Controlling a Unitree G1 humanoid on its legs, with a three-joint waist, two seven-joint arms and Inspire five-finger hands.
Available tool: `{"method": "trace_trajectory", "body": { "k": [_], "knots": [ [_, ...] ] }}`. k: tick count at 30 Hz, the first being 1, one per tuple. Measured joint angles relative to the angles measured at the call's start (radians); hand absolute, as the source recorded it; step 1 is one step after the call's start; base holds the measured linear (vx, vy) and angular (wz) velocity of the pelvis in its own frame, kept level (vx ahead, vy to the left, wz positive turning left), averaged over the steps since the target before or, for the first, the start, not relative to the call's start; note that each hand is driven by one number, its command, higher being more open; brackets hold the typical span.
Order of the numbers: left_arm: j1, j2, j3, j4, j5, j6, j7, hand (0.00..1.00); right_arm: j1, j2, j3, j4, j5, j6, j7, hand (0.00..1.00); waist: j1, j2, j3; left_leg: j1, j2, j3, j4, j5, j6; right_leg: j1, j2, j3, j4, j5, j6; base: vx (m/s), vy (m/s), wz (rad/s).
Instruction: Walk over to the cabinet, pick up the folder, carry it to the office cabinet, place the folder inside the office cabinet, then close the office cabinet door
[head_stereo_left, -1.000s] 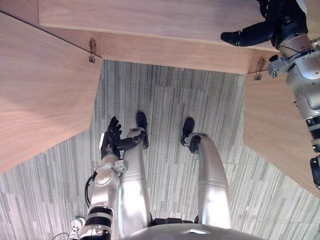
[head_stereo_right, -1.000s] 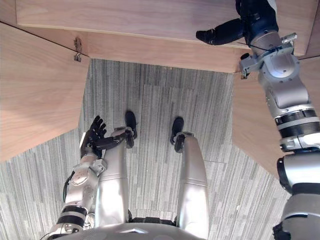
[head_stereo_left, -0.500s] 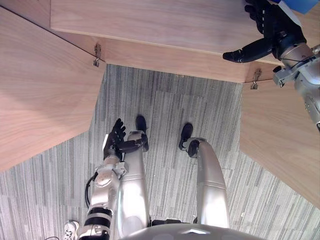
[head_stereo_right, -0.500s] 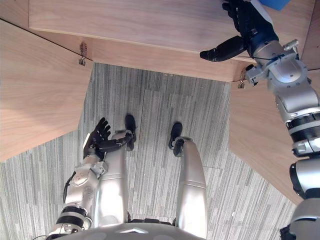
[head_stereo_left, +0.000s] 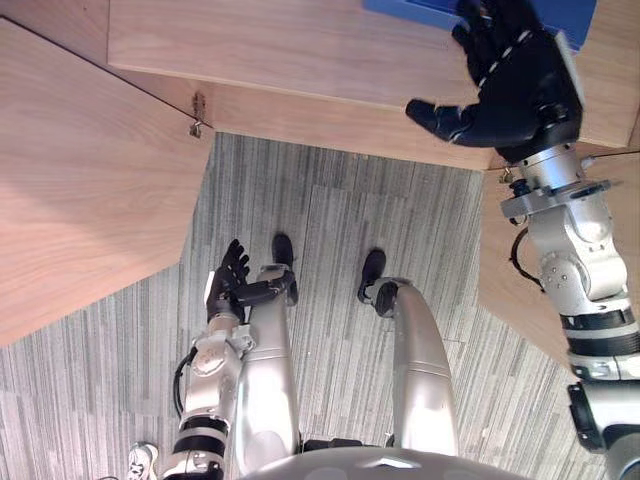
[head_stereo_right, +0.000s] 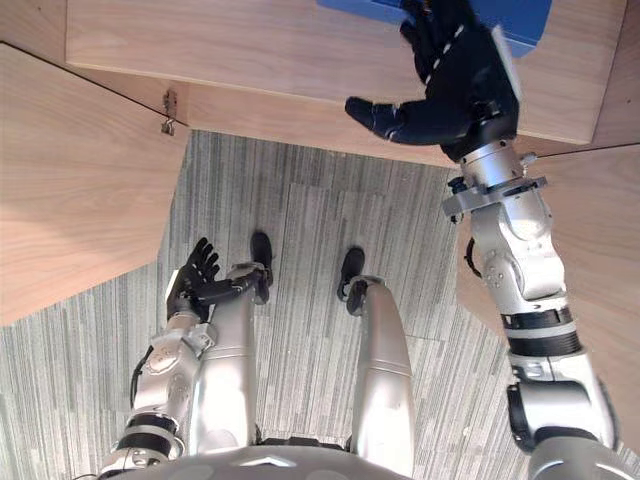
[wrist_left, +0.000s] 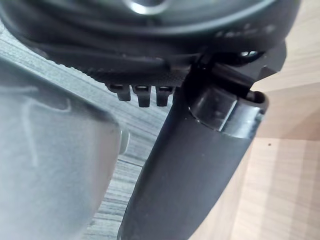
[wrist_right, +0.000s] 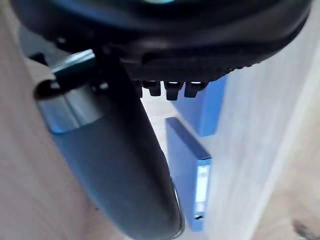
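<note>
A blue folder (head_stereo_left: 418, 8) lies flat on the wooden shelf (head_stereo_left: 300, 45) of the cabinet, at the far edge of the eye views. My right hand (head_stereo_left: 512, 88) hovers just in front of and over it, fingers straight and thumb spread, holding nothing. In the right wrist view the folder (wrist_right: 187, 170) shows past the thumb (wrist_right: 110, 165), its white-labelled spine turned outward, apart from the hand. My left hand (head_stereo_left: 228, 278) hangs open low beside my left leg, over the carpet.
The cabinet's two wooden doors stand swung open: the left door (head_stereo_left: 90, 180) and the right door (head_stereo_left: 520, 270), with hinges (head_stereo_left: 198, 112) at the shelf's corners. Grey striped carpet (head_stereo_left: 330, 220) lies between them. A second blue shape (wrist_right: 207, 107) sits behind the folder.
My right hand has swung left and come nearer the camera, fingers still spread. The view has shifted, so more of the blue folder shows. The left hand hangs as before.
</note>
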Motion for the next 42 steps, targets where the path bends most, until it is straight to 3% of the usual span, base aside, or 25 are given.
{"method": "trace_trajectory", "body": {
  "k": [6, 12, 13, 16, 22, 28, 42],
  "knots": [
    [-0.001, -0.028, 0.039, 0.000, 0.011, 0.003, 0.021, 1.00, 0.014, 0.087, -0.069, -0.095, -0.048, -0.041, -0.055, 1.00, -0.010, -0.001, 0.000, 0.000, -0.012, -0.001, -0.001, 0.002, 0.003, 0.000, -0.011, 0.001, 0.004, -0.001, 0.001, 0.00, 0.057, 0.04],
    [-0.007, -0.037, 0.060, -0.002, 0.014, 0.004, 0.030, 1.00, 0.021, 0.100, -0.013, -0.114, -0.354, -0.046, -0.127, 1.00, -0.019, -0.002, 0.003, 0.000, -0.012, -0.001, -0.001, 0.002, 0.003, 0.000, -0.011, 0.002, 0.004, -0.001, 0.001, 0.01, 0.046, 0.00],
    [-0.010, -0.040, 0.066, -0.001, 0.021, 0.004, 0.036, 1.00, 0.021, 0.099, 0.012, -0.114, -0.415, -0.045, -0.133, 0.00, -0.021, -0.003, 0.006, 0.000, -0.012, -0.001, -0.001, 0.002, 0.003, 0.000, -0.011, 0.002, 0.004, -0.001, 0.001, 0.01, 0.043, 0.00],
    [-0.029, -0.044, 0.071, -0.001, 0.030, 0.005, 0.040, 1.00, 0.014, 0.092, 0.079, -0.100, -0.548, -0.039, -0.139, 0.00, -0.020, -0.005, 0.012, -0.002, -0.012, -0.001, -0.002, 0.002, 0.002, -0.002, -0.011, 0.002, 0.005, -0.001, 0.002, 0.01, 0.045, 0.01],
    [-0.070, -0.046, 0.076, 0.001, 0.032, 0.004, 0.048, 1.00, -0.051, 0.069, 0.180, 0.017, -0.671, -0.026, -0.136, 0.00, -0.016, -0.008, 0.028, -0.019, -0.014, -0.004, 0.000, 0.002, 0.003, -0.016, -0.013, -0.001, 0.005, -0.001, 0.002, 0.01, 0.050, 0.02],
    [-0.085, -0.041, 0.092, 0.020, 0.032, 0.001, 0.070, 1.00, -0.118, -0.023, 0.259, 0.123, -0.733, -0.004, -0.144, 0.00, -0.013, -0.013, 0.052, -0.038, -0.015, -0.019, 0.002, 0.002, 0.002, -0.022, -0.013, -0.016, 0.001, -0.002, 0.003, 0.01, 0.048, 0.03],
    [-0.111, -0.034, 0.091, 0.038, 0.031, -0.011, 0.097, 1.00, -0.217, -0.120, 0.254, 0.271, -0.750, -0.001, -0.215, 0.00, 0.002, -0.020, 0.057, -0.060, -0.025, -0.030, 0.008, 0.005, 0.006, -0.031, -0.025, -0.029, 0.003, -0.003, 0.005, -0.01, 0.039, 0.03]
  ]
}}
